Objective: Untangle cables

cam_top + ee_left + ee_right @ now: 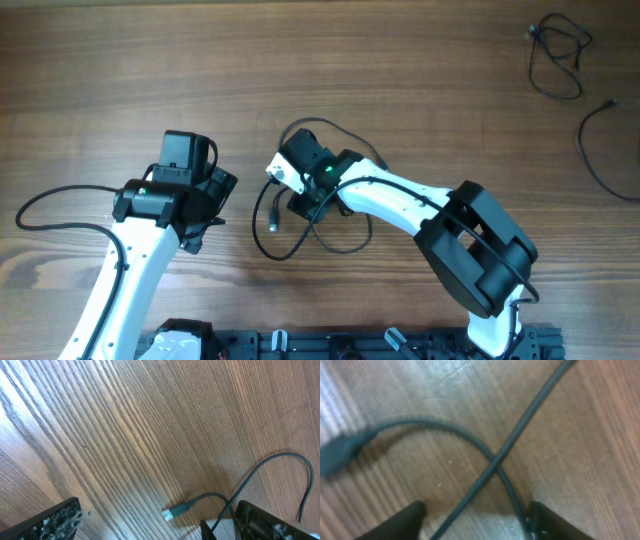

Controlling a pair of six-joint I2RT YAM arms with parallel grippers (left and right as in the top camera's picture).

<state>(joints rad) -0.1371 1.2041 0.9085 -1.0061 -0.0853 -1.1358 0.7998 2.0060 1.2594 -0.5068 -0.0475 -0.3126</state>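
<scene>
A thin black cable [335,235] lies in loose crossing loops at the table's middle, and its plug [273,225] has a pale tip. My right gripper [305,205] is down over these loops. In the right wrist view two cords cross [495,460] and run between its fingers [402,520], which stand apart; one cord touches the right finger. My left gripper [218,210] is open just left of the loops. In the left wrist view the plug [176,510] lies on the wood ahead of that gripper [160,527], untouched.
Two more thin black cables lie at the far right: a small bunched one [556,60] near the top corner and a curved one [598,150] below it. The arm bases [340,345] line the table's front edge.
</scene>
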